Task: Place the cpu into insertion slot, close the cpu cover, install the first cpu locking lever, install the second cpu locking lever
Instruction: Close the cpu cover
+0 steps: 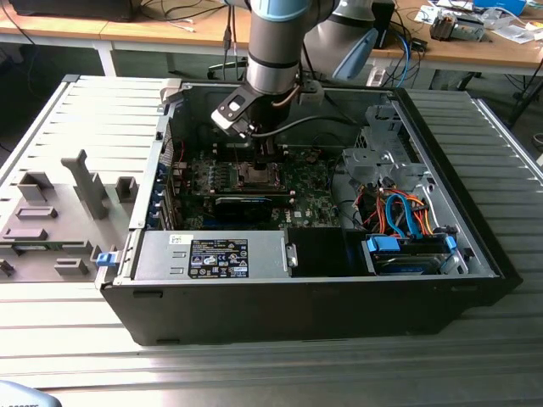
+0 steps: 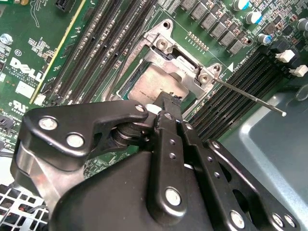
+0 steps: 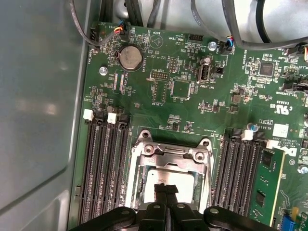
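Note:
In the first wrist view the cpu (image 3: 156, 176), a dull silver square, lies flat inside the insertion slot (image 3: 139, 142) on the green board. The cpu cover (image 3: 174, 157), a silvery windowed frame, lies down around it. My gripper (image 3: 166, 188) is shut, its black fingertips pressed together right over the chip's top with nothing between them. The second wrist view shows the gripper (image 2: 166, 100) the same way over the cpu (image 2: 147, 84) and the cover (image 2: 187, 67). A thin metal lever rod (image 2: 250, 98) sticks out from the socket's corner over the memory slots. In the exterior view the gripper (image 1: 263, 159) hangs inside the open case.
Long black memory slots (image 3: 103, 168) flank the socket on both sides. Black cables (image 3: 240, 29) hang over the board's far edge. Grey case walls (image 1: 157, 170) enclose the board, with a power supply (image 1: 212, 254) and a drive cage with orange and blue cables (image 1: 407, 212) nearby.

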`<state>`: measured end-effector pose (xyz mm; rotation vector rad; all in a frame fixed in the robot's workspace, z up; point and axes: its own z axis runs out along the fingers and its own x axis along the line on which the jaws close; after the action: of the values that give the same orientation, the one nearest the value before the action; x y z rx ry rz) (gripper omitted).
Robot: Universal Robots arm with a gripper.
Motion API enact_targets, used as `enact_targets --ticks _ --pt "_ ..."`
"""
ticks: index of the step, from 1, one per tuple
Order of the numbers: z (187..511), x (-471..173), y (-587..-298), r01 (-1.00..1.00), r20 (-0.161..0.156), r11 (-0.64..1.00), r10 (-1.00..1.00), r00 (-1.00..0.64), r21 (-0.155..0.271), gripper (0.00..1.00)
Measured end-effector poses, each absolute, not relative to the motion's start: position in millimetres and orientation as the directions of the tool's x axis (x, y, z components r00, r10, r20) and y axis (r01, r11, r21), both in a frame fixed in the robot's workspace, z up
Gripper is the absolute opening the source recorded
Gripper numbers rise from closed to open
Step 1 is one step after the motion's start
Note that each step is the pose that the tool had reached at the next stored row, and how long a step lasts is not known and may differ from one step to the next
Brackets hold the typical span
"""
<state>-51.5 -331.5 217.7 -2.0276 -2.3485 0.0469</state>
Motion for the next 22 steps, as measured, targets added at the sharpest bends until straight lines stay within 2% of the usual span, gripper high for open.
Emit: enact_targets --ticks 22 --pt "211.8 -63.6 -331.5 0.988 0.009 0.146 0.989 -0.146 -0.047 0.11"
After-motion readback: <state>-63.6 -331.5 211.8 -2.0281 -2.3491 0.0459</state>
